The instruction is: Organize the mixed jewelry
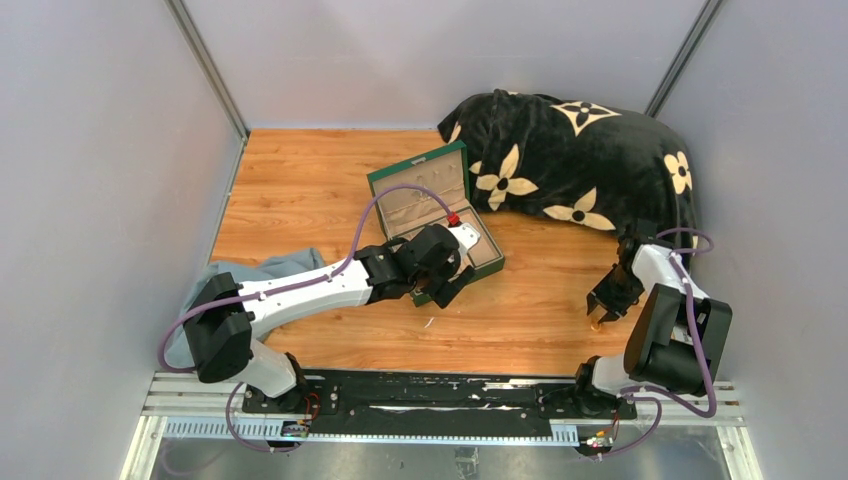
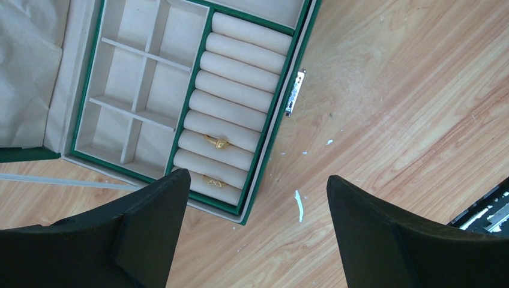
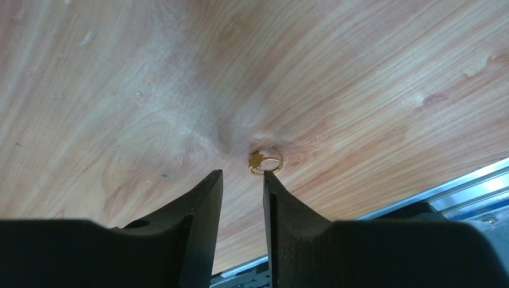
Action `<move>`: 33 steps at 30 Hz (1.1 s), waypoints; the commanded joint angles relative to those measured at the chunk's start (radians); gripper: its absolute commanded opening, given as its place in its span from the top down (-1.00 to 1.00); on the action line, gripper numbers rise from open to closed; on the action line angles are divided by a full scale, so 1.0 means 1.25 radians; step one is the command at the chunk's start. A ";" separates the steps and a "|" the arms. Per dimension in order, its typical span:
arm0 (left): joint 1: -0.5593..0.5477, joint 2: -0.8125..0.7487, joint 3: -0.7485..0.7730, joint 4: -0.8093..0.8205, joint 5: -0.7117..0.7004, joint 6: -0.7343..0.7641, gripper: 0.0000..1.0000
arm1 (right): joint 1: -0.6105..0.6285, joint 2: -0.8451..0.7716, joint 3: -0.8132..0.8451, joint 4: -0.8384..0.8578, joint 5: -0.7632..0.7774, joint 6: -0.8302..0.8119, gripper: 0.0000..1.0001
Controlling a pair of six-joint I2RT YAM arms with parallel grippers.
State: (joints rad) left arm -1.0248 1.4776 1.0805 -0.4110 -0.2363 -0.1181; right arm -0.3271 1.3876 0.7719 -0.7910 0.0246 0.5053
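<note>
Right wrist: gold ring (image 3: 265,163) is being shown lying on the surface (image 3: 360,72) just beyond the right gripper (image 3: 243,177), jaws narrowly parted, pinching nothing. Left gripper (image 2: 258,186) jaws are spread above green box (image 2: 252,180); two rings (image 2: 217,143) are being kept in its rolls.

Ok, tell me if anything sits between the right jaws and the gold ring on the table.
Nothing visible does. The ring lies just past the right jaws' tips, which stand slightly apart.
</note>
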 commanded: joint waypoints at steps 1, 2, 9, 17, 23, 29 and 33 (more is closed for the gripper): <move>0.005 -0.009 -0.003 0.012 -0.008 0.007 -0.78 | -0.012 0.004 -0.002 0.001 -0.006 0.004 0.29; 0.006 -0.008 -0.003 0.012 -0.007 0.007 -0.78 | -0.013 0.007 -0.004 0.003 -0.007 0.005 0.30; 0.006 -0.008 -0.003 0.013 -0.006 0.004 -0.78 | -0.014 0.022 -0.022 0.023 0.007 0.004 0.34; 0.006 -0.007 -0.003 0.017 -0.001 -0.006 -0.78 | -0.021 0.026 -0.034 0.036 0.010 -0.001 0.34; 0.006 -0.002 0.001 0.017 0.000 -0.005 -0.78 | -0.026 0.020 -0.051 0.043 0.004 -0.004 0.46; 0.006 0.004 0.012 0.013 0.000 -0.001 -0.78 | -0.026 0.003 -0.049 0.035 -0.027 -0.016 0.56; 0.006 0.012 0.015 0.013 0.004 0.001 -0.77 | -0.026 -0.011 -0.064 0.027 -0.063 -0.018 0.56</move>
State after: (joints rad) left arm -1.0222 1.4784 1.0805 -0.4110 -0.2314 -0.1188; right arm -0.3435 1.4010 0.7246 -0.7269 -0.0093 0.4965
